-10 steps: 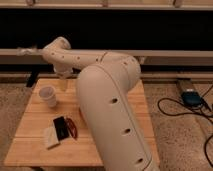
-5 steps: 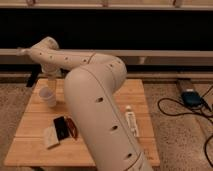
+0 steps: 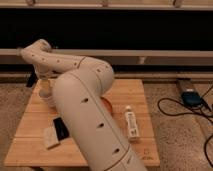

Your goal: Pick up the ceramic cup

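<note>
gripper (image 3: 44, 89): mine, low over the back left part of the wooden table (image 3: 137, 90), just above the ceramic cup (image 3: 48, 102) | grip: cannot tell how wide, or whether it holds anything | cup: back left, partly hidden behind my arm (image 3: 85, 115) | right of arm: orange bowl's edge (image 3: 108, 106), white bottle (image 3: 131, 124) lying flat
</note>
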Action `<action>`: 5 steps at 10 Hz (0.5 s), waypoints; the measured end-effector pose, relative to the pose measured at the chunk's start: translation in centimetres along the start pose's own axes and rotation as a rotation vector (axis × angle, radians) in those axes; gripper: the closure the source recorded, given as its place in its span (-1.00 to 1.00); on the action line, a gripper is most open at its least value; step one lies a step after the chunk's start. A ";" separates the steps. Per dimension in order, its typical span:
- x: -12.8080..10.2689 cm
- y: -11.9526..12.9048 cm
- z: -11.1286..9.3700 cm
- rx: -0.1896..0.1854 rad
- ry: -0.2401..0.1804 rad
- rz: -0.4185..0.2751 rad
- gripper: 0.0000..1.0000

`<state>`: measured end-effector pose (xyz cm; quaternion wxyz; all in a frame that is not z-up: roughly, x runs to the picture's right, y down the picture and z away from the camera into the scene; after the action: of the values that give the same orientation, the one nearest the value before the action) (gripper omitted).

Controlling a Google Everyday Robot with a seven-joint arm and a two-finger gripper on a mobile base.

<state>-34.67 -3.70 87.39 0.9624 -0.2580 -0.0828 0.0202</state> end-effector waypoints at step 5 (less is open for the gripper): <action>0.4 0.5 4.1 -0.042 0.001 -0.027 -0.36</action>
<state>-34.96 -1.18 90.72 0.9569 -0.2771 -0.0865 0.0052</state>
